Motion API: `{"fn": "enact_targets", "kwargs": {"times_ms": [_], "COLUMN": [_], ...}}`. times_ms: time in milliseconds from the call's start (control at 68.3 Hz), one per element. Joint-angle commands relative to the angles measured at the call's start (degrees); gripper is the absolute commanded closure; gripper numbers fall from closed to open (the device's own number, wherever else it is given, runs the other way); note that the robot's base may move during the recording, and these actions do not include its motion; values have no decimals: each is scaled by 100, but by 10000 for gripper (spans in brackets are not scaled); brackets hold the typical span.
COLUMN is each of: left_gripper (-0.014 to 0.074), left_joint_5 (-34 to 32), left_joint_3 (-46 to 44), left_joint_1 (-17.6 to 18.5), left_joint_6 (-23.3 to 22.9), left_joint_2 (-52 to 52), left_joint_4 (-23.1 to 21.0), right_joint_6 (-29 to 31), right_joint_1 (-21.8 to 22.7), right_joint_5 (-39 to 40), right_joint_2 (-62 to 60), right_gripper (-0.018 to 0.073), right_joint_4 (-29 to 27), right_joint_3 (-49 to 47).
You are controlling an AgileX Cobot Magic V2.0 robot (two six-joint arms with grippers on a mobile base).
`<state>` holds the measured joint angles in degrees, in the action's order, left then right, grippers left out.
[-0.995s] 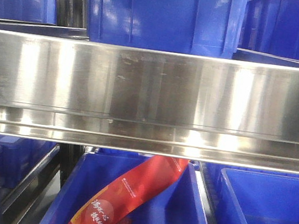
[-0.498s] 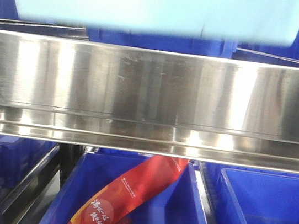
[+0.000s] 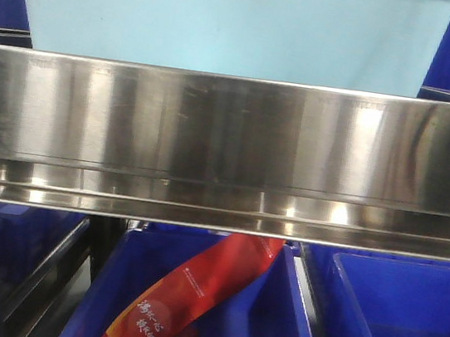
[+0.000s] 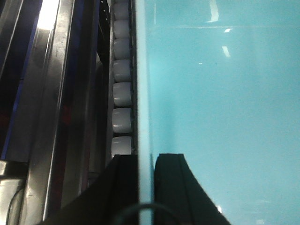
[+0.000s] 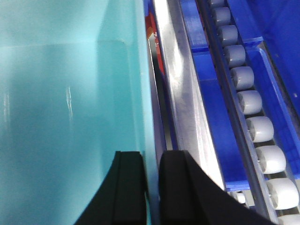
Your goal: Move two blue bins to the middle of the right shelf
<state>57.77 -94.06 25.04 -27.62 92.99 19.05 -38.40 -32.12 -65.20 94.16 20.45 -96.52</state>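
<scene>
Two hands, left (image 4: pixel 144 187) and right (image 5: pixel 151 187), each pinching a wall of one glossy, pale-turquoise bin (image 3: pixel 229 22).

Both the left hand (image 4: pixel 145 187) and right hand (image 5: pixel 151 187) have matte black, smooth, curved fingers

front camera close at shelf rail (image 3: pixel 229 136) — wrist cameras along bin (image 4: pixel 225 117) walls

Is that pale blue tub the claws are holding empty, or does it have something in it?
Empty as far as visible: the light blue bin shows only bare inner floor and wall beside the right claw and left claw.
</scene>
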Motion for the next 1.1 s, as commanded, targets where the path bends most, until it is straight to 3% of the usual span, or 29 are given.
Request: {"fn": "enact_targets", "kwargs": {"times_ms": [0, 88, 176, 337, 498, 644, 732, 820, 937, 966, 1083], "left_gripper": [479, 297, 185, 167, 168, 220, 312, 449, 705, 705, 706], "left_joint_5": [-576, -563, -563, -563, -485, -94, 110, 162, 209, 253, 368], "left_joint_3": [-107, -107, -107, -107, -246, -768, -1023, -1166, -1195, -1195, -1195], "left_joint_1": [90, 90, 90, 90, 90, 90, 90, 90, 90, 90, 90], "left_joint_6": [-1, -1, -1, -1, -1, -1, 142, 357, 714, 762, 799], "left_joint_2": [-91, -91, -91, -91, -91, -91, -91, -91, -118, -133, -250], "left_joint_4": [-328, -290, -218, -108, -82, -73, -73, -103, -377, -406, -474], "right_joint_6": [-11, -11, -11, -11, -8, 56, 393, 666, 861, 861, 861], "right_joint_1": [-34, -34, -34, -34, -46, -46, -46, -46, -46, -46, -46], "right_joint_5": [243, 229, 175, -64, -115, 43, 185, 259, 311, 333, 554], "right_joint_2": [1, 1, 1, -11, -133, -504, -714, -821, -918, -945, -1101], "right_gripper": [570, 424, 330, 249, 251, 251, 269, 381, 663, 725, 724], "right_joint_4": [-34, -20, 68, 382, 408, 408, 408, 408, 408, 395, 384], "right_joint_3": [-60, -60, -60, -60, -70, -70, -70, -70, -70, -70, -70]}}
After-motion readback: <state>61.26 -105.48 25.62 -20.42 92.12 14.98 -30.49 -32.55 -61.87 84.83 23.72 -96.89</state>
